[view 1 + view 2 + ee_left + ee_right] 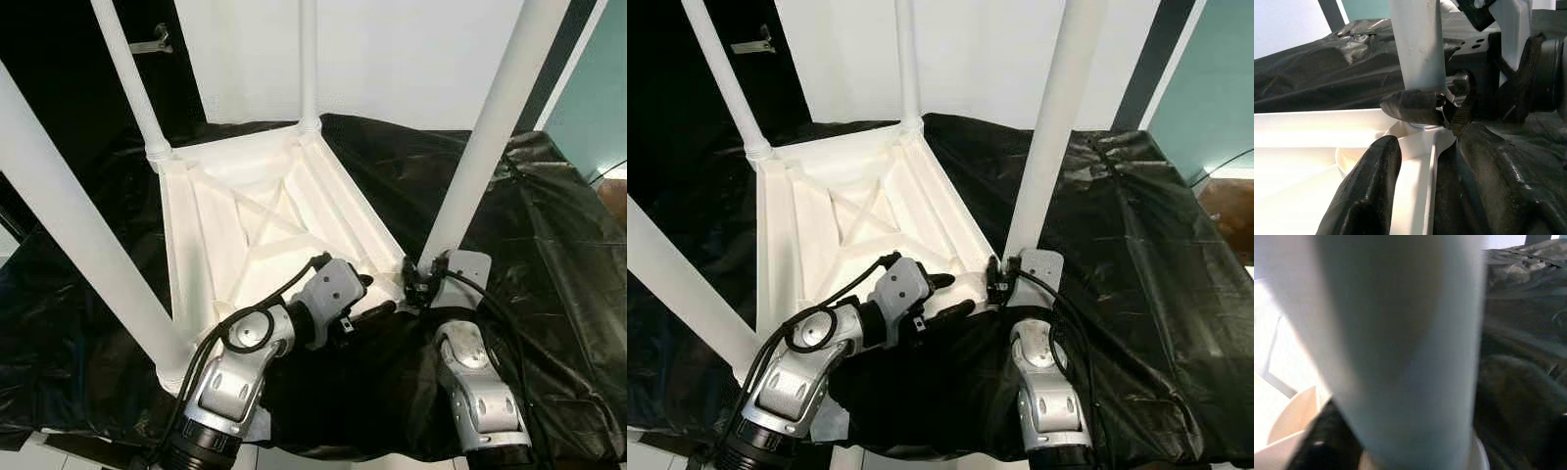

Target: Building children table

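Children's table top [265,220] lies upside down on a surface draped in black plastic sheeting [549,255], ribbed underside up; white legs already stand in its corners, their long axes rising steeply from the sockets. The leg that concerns you is the near right leg [490,137]; it meets the top at the corner socket [416,279] closest to the robot's right side, and it runs up and away from there, leaning slightly to the right in the head views.

Your right gripper [423,284] is at the foot of that leg, directly at the socket; the right wrist view has the leg pressed close across the lens with a black finger [1322,440] on each side of it; the fingers appear set around the base, but whether they are clamped tight cannot be told from these pictures.

Your left gripper [377,304] reaches in from the left along the near edge of the top, its two fingers [1366,191] apart, one over the white rim and one over the sheeting; it points toward the same socket, just beside it, holding nothing.

Judgement: the leg's foot lies straight ahead of the left fingers and already between the right ones; the right arm is the nearer; any seating or turning would need to follow the leg's own upright axis, with the left bracing the rim.
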Motion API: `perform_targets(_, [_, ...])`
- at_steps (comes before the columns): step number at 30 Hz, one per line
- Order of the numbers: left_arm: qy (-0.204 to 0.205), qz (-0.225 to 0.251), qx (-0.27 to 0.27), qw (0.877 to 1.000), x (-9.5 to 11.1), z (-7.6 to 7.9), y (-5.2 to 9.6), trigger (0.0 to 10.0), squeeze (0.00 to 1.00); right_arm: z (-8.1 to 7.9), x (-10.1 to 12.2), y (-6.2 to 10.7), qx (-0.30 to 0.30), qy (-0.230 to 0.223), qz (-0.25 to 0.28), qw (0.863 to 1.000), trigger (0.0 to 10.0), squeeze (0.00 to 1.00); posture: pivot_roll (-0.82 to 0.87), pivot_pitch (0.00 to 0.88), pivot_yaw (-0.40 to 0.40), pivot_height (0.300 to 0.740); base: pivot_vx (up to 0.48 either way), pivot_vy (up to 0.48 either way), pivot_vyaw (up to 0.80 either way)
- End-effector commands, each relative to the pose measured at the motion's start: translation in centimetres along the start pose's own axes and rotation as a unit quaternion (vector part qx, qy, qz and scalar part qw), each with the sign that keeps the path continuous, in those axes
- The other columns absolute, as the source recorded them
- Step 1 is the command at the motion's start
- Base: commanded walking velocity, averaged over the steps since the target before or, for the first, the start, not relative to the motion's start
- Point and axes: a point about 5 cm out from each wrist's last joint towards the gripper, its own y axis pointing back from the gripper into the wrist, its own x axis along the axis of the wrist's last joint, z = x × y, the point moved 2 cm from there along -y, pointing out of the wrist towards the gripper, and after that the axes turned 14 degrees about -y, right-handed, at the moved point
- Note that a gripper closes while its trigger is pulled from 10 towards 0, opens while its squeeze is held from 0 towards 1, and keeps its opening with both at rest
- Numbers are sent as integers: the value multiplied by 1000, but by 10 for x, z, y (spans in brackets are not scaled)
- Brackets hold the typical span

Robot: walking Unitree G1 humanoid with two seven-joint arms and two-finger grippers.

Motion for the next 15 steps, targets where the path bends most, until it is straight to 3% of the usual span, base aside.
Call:
perform_targets(1, [-6,-19,44,999,-5,-7,4,10000,0,7,4,1,29,-2,4,1000,10000,1000,-57,4,6,740,0,0,0])
perform_targets(4, [-6,-20,45,999,-6,-7,6,10000,0,11,8,2,76,-1,3,997,10000,1000,-57,5,6,740,0,0,0])
perform_targets(6, [-6,-20,45,999,-6,-7,6,10000,0,11,8,2,76,-1,3,997,10000,1000,-57,5,6,740,0,0,0])
perform_targets(10, [-5,-22,43,999,-7,-10,8,10000,0,22,18,-4,172,5,-10,985,10000,1000,-48,3,1,740,0,0,0])
perform_targets(12, [-5,-22,43,999,-7,-10,8,10000,0,22,18,-4,172,5,-10,985,10000,1000,-48,3,1,740,0,0,0])
perform_targets(13, [-6,-22,41,999,-7,-10,9,10000,0,23,19,-6,204,9,-23,979,10000,0,-45,3,-1,740,0,0,0])
perform_targets(15, [-10,-21,39,999,-6,-10,9,10000,0,22,21,-8,236,15,-34,971,10000,0,-41,0,-3,740,0,0,0])
